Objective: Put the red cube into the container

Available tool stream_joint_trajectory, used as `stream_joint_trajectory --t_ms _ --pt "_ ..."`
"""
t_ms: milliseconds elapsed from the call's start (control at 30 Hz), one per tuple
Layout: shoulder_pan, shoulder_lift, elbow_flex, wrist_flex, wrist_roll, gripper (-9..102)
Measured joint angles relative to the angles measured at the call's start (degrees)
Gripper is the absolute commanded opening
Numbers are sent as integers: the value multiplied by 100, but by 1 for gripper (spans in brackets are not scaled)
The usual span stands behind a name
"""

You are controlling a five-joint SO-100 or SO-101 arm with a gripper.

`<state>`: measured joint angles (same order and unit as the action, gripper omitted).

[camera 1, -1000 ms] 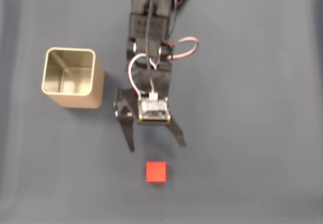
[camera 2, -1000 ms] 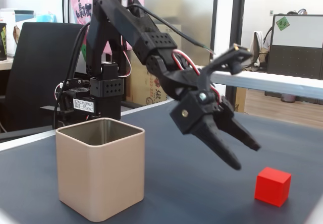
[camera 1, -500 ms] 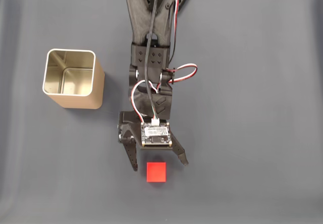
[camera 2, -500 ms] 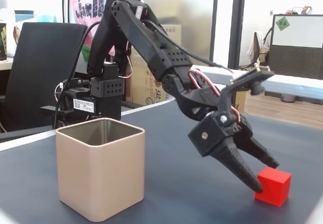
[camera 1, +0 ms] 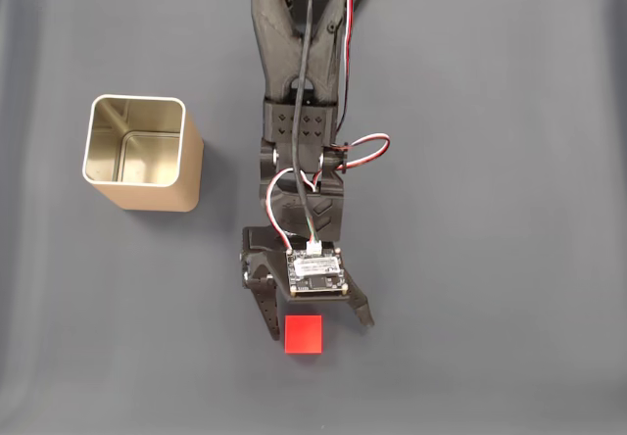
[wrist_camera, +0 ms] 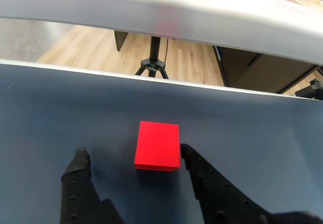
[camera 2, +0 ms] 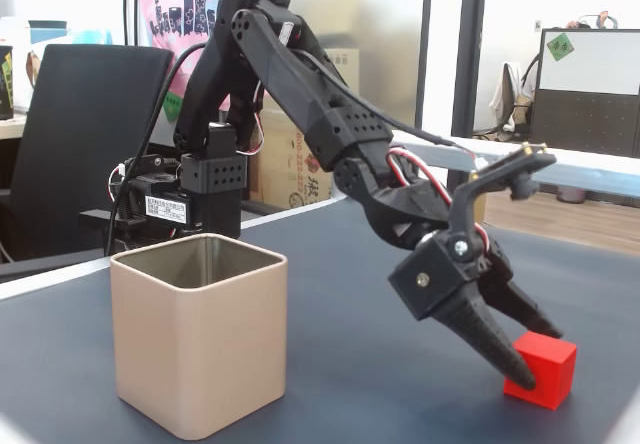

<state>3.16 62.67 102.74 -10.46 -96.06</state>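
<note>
A dark grey counter carries everything. The beige-gold square tin stands upright, well apart from the arm's claw, whose fingers are spread apart, straddling the small red cube lying on the counter.

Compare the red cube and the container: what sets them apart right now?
Colour: the red cube is bright matte red; the container is beige-gold outside and shiny metal inside.
Size: the cube is far smaller than the tall tin.
Form: the cube is solid, the container open-topped.
Place: the cube sits between the open claw fingers; the container stands apart, to the arm's left in the top-down fixed view.
Both rest on the dark table.
</note>
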Motion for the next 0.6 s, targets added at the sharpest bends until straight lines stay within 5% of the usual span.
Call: stream_joint_trajectory --t_ms 600 --pt "-114 0 -1257 2118 563 40"
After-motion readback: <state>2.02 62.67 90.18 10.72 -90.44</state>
